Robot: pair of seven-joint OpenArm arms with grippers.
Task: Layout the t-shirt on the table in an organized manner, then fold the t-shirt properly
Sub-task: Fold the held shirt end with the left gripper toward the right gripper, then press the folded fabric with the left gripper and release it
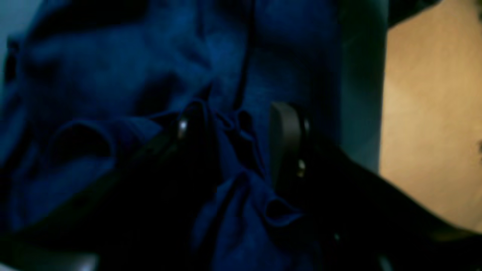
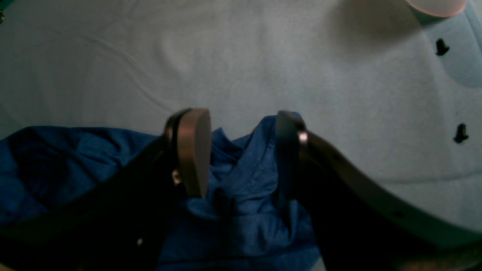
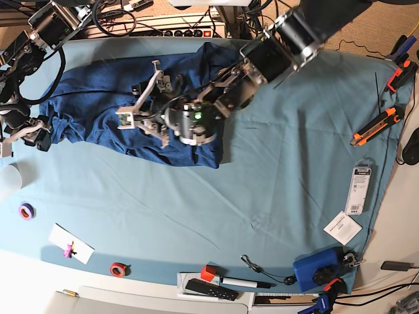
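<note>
A: Peering through the left wrist camera, it's murky and blurred. The t-shirt (image 1: pixel 113 75) fills nearly everything, and the left gripper (image 1: pixel 241 139) has its jaws parted, with a bunched fold of shirt lying loose well beyond them. One finger (image 1: pixel 286 143) shows clearly; the other is half lost in shadow.

B: Right wrist view now. The right gripper (image 2: pixel 241 150) is spread wide, hovering well above a crumpled edge of the t-shirt (image 2: pixel 241 195). Beyond the shirt, bare table (image 2: pixel 263 56); a pale cup (image 2: pixel 437 5) is cut off at the top.

A: Base view: the t-shirt (image 3: pixel 91 111) sprawls rumpled along the table's (image 3: pixel 275 196) far side. The left arm reaches high over the shirt's middle, its gripper (image 3: pixel 134 118) splayed above it. The right gripper (image 3: pixel 23 134) sits at the shirt's outer end, mostly hidden behind its own arm.
</note>
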